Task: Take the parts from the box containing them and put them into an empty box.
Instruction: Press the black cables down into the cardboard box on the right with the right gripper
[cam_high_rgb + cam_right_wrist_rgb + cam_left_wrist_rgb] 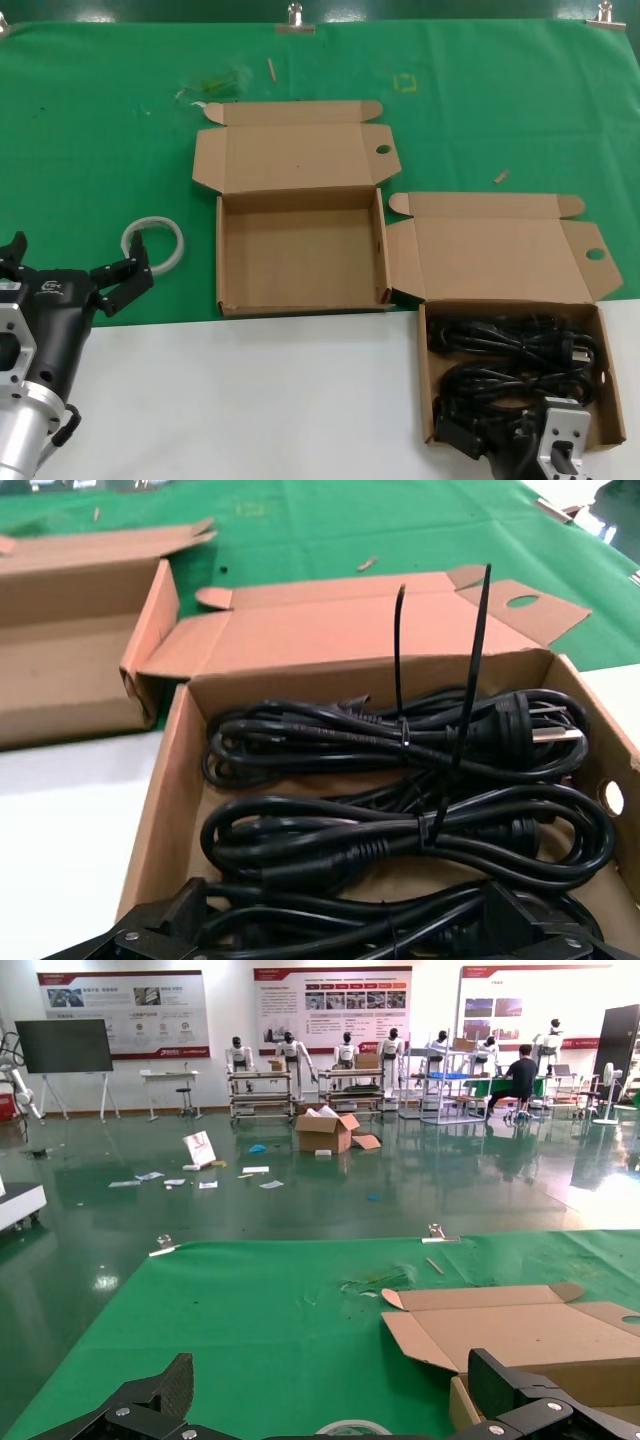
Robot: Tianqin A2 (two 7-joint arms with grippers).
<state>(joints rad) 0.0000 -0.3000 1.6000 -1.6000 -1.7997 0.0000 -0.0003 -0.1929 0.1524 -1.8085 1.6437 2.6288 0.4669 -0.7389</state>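
Note:
The box containing the parts [428,390] lies at the front right, lid open, with a round hole in one side flap [596,254]. Three coiled black power cords [510,345] lie in it, each bound with a black zip tie [402,640]. My right gripper [535,420] is down in the near end of this box. It is open, with its fingers [190,905] set wide on either side of the nearest cord bundle [340,912]. The empty box [300,250] lies open in the middle, with nothing inside. My left gripper [80,255] is open and idle at the front left.
A white ring [153,243] lies on the green cloth just beyond my left gripper; it also shows in the left wrist view [352,1427]. A white table surface [250,400] runs along the front. Small scraps [501,177] lie on the cloth farther back.

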